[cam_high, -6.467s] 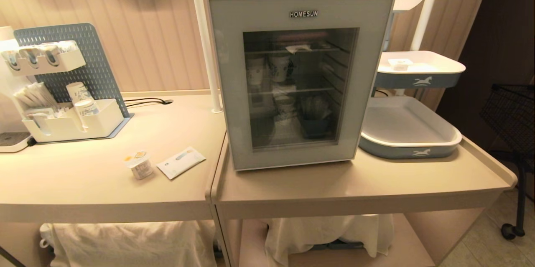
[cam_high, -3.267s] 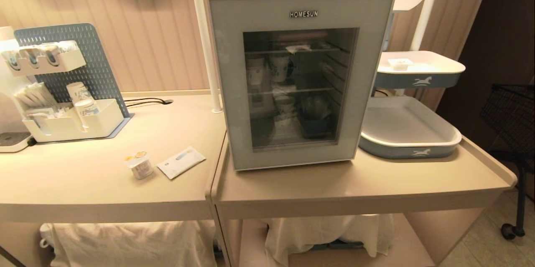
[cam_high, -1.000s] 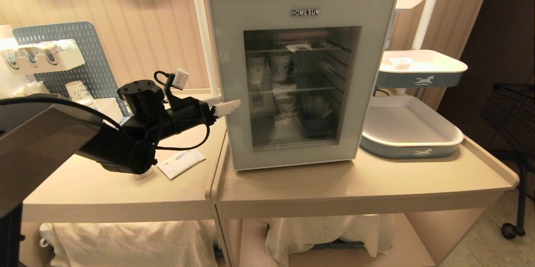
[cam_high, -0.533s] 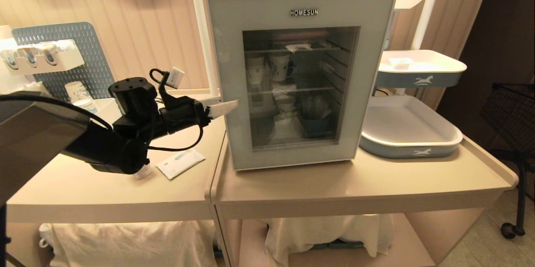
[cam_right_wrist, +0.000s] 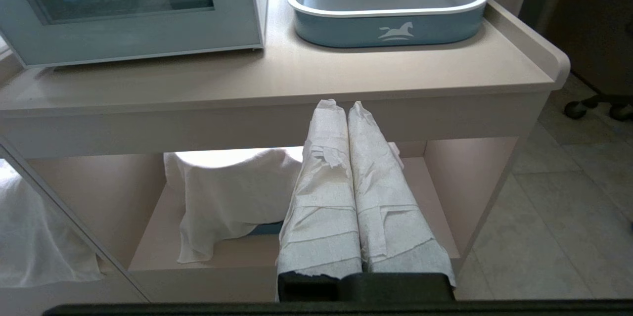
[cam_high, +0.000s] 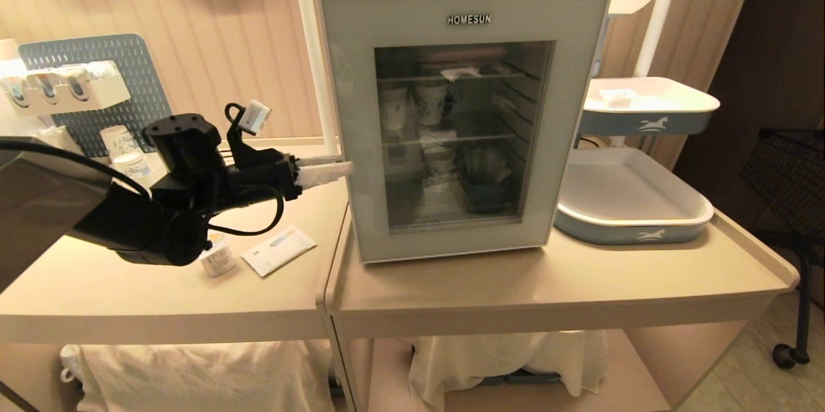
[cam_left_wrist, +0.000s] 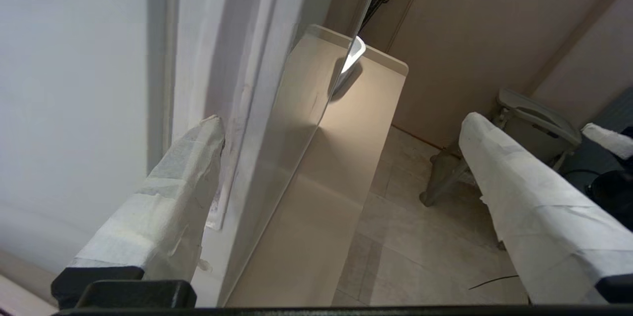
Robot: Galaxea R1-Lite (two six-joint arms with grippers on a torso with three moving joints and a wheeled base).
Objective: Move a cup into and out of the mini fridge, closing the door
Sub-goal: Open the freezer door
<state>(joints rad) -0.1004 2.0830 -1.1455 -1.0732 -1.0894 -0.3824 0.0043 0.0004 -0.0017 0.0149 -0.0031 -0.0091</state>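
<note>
The mini fridge [cam_high: 464, 6] stands mid-table with its door [cam_high: 361, 109] closed, a grey-blue frame around dark glass. My left gripper [cam_high: 345, 166] reaches in level from the left and is open at the door's left edge. In the left wrist view the left gripper [cam_left_wrist: 341, 123] straddles that edge: one of its taped fingers [cam_left_wrist: 183, 182] lies against the fridge's white side, the other is out in front of the door. The cup [cam_high: 219, 262] stands on the left table, partly hidden by my arm. My right gripper [cam_right_wrist: 346, 108] is shut and empty, parked low before the table's front edge.
A white packet [cam_high: 278, 249] lies beside the cup. A pegboard organiser [cam_high: 97, 57] with paper cups stands at the back left. A blue-and-white tray [cam_high: 635, 218] sits right of the fridge, with a smaller tray [cam_high: 651, 109] above it. Paper cups stand on the shelves inside the fridge.
My left arm has come into view from the left. Over the last second its wrist rolled and the fingers drew slightly back and down along the door's left edge. The door stays closed.
</note>
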